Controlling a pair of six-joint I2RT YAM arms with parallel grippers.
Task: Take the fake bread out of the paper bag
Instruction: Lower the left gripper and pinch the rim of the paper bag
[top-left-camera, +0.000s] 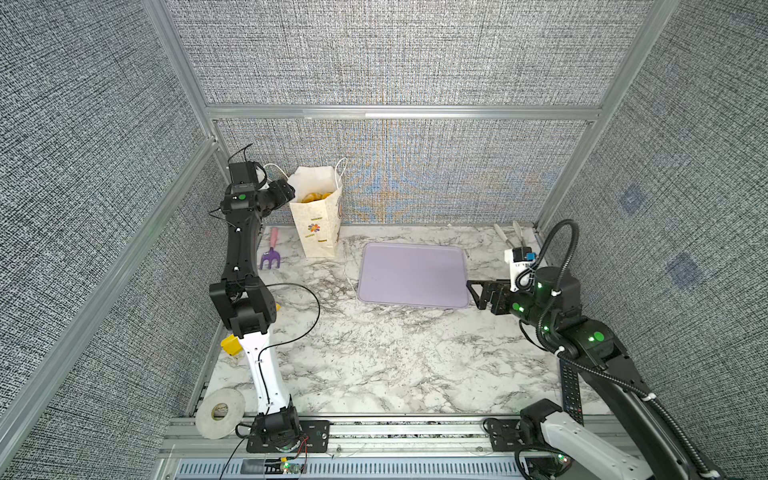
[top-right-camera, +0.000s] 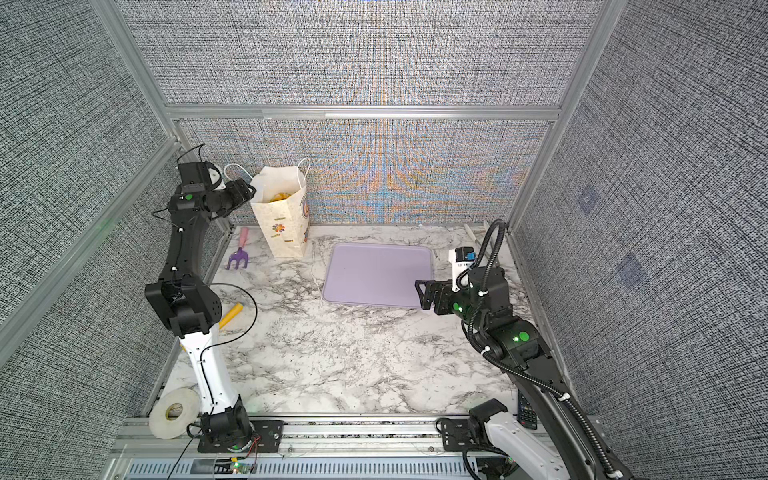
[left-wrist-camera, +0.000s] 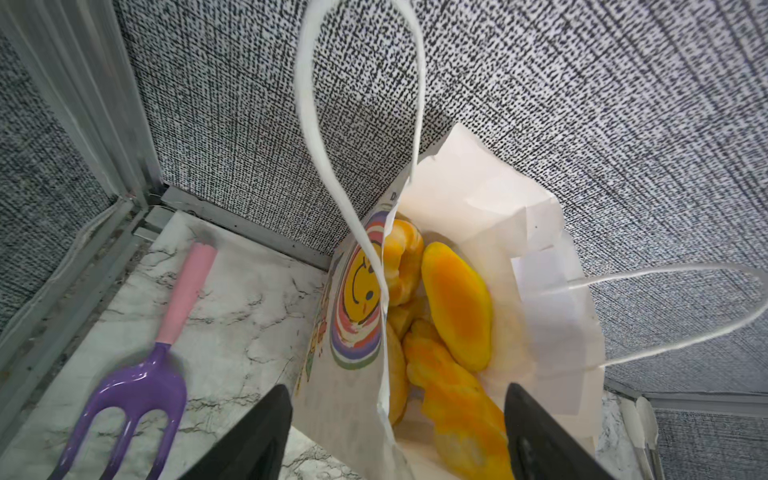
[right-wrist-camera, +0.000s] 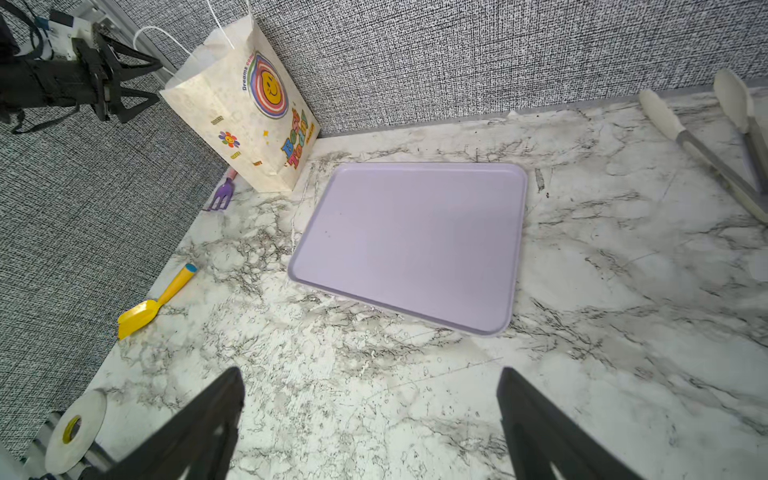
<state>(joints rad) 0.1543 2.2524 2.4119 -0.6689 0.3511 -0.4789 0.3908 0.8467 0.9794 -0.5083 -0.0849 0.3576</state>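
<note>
At the mouth of the paper bag, your left gripper hangs open, its jaws apparently either side of the near paper wall, gripping nothing. Move both jaws inside before closing, or you pinch paper. The fake bread stands on end within the upright bag, long axes running mouth to base.

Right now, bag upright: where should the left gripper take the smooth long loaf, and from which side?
Grip the long loaf across its narrow width, near its exposed middle, coming straight down through the open mouth of the paper bag. It leans on the inner wall with nothing over it. The open left gripper should avoid the cord handle.
</note>
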